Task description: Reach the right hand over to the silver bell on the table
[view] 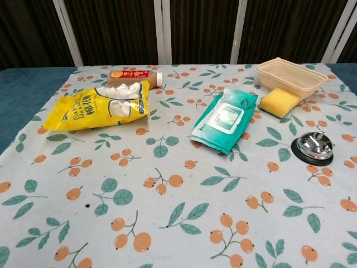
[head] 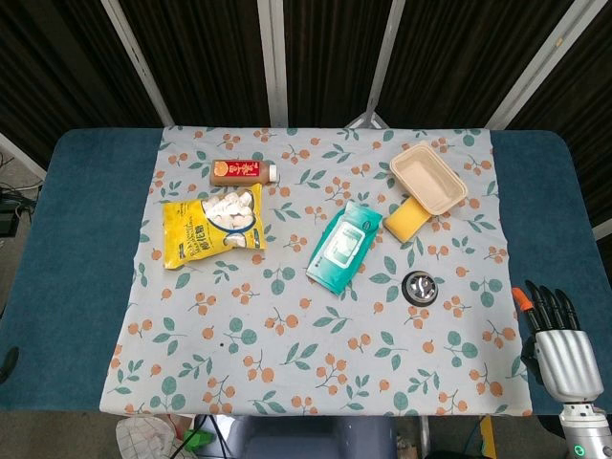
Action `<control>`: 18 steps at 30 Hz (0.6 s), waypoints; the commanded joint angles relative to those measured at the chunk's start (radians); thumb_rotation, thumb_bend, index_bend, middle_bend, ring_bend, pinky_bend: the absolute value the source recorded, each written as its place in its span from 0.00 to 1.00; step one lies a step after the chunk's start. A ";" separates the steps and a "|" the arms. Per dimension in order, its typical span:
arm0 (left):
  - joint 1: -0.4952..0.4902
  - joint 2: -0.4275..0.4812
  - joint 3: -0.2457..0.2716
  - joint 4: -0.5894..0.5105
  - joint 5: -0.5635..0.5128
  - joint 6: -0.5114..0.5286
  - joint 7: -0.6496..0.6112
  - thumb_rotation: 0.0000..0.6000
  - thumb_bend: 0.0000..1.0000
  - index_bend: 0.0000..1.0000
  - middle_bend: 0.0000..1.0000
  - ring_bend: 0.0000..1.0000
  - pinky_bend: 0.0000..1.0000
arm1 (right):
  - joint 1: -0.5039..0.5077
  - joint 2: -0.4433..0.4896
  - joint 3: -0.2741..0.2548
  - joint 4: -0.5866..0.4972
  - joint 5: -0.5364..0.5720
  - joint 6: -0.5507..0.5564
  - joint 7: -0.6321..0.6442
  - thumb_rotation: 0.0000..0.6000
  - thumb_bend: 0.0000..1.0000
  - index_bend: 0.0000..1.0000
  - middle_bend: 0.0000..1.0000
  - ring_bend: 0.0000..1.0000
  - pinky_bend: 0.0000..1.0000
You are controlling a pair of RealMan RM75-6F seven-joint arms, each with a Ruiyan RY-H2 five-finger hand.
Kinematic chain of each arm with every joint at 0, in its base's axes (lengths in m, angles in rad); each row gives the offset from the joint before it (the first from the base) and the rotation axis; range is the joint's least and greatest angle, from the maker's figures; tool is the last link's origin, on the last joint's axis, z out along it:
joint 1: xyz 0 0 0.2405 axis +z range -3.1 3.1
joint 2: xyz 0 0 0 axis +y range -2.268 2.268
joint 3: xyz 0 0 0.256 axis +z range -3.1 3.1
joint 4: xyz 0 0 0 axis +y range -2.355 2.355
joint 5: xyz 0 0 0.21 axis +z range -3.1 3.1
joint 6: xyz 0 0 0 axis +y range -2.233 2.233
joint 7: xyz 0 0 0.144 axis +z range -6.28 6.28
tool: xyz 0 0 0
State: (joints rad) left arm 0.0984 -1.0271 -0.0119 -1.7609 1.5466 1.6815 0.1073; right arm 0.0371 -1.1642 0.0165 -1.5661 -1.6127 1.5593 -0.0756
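Observation:
The silver bell on its black base sits on the floral cloth right of centre; the chest view shows the bell near the right edge. My right hand is at the lower right of the head view, over the blue table edge, well to the right of and nearer than the bell. Its dark fingers are extended and slightly apart, holding nothing. The chest view does not show it. Only a dark tip of my left hand is seen, at the left edge of the head view.
A teal wipes pack lies left of the bell. A yellow sponge and a beige tray sit behind it. A yellow snack bag and a small bottle are at the far left.

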 commanded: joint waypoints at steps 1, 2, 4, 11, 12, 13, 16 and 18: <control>-0.006 -0.002 0.001 -0.001 -0.005 -0.014 0.009 1.00 0.47 0.04 0.00 0.00 0.07 | -0.002 0.001 -0.001 -0.001 -0.003 0.003 0.005 1.00 0.98 0.12 0.00 0.00 0.00; -0.007 -0.002 0.001 -0.003 -0.005 -0.016 0.012 1.00 0.47 0.04 0.00 0.00 0.07 | -0.001 0.000 -0.002 -0.001 -0.005 0.002 0.007 1.00 0.98 0.12 0.00 0.00 0.00; -0.006 -0.003 0.001 -0.006 -0.001 -0.012 0.016 1.00 0.47 0.04 0.00 0.00 0.07 | 0.001 -0.001 -0.006 0.002 -0.007 -0.006 0.011 1.00 0.98 0.12 0.00 0.00 0.00; -0.005 -0.008 0.006 -0.008 0.006 -0.014 0.032 1.00 0.47 0.04 0.00 0.00 0.07 | 0.017 -0.014 -0.020 0.001 -0.023 -0.040 0.014 1.00 0.98 0.12 0.00 0.00 0.00; -0.006 -0.009 0.007 -0.008 0.007 -0.018 0.037 1.00 0.47 0.04 0.00 0.00 0.07 | 0.023 -0.018 -0.022 -0.005 -0.032 -0.046 0.011 1.00 0.98 0.12 0.00 0.00 0.00; -0.007 -0.010 0.009 -0.009 0.008 -0.021 0.040 1.00 0.47 0.04 0.00 0.00 0.07 | 0.028 -0.021 -0.024 -0.009 -0.041 -0.050 0.007 1.00 0.98 0.12 0.00 0.00 0.00; -0.005 -0.011 0.011 -0.013 0.009 -0.021 0.046 1.00 0.47 0.04 0.00 0.00 0.07 | 0.047 -0.029 -0.025 -0.026 -0.063 -0.068 0.001 1.00 0.98 0.12 0.00 0.00 0.00; -0.002 -0.011 0.011 -0.015 0.010 -0.016 0.047 1.00 0.47 0.04 0.00 0.00 0.07 | 0.066 -0.030 -0.021 -0.038 -0.065 -0.092 -0.008 1.00 0.98 0.12 0.00 0.00 0.00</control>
State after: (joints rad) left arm 0.0954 -1.0382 -0.0009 -1.7748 1.5563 1.6648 0.1538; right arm 0.0878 -1.1909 -0.0068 -1.5928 -1.6728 1.4844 -0.0755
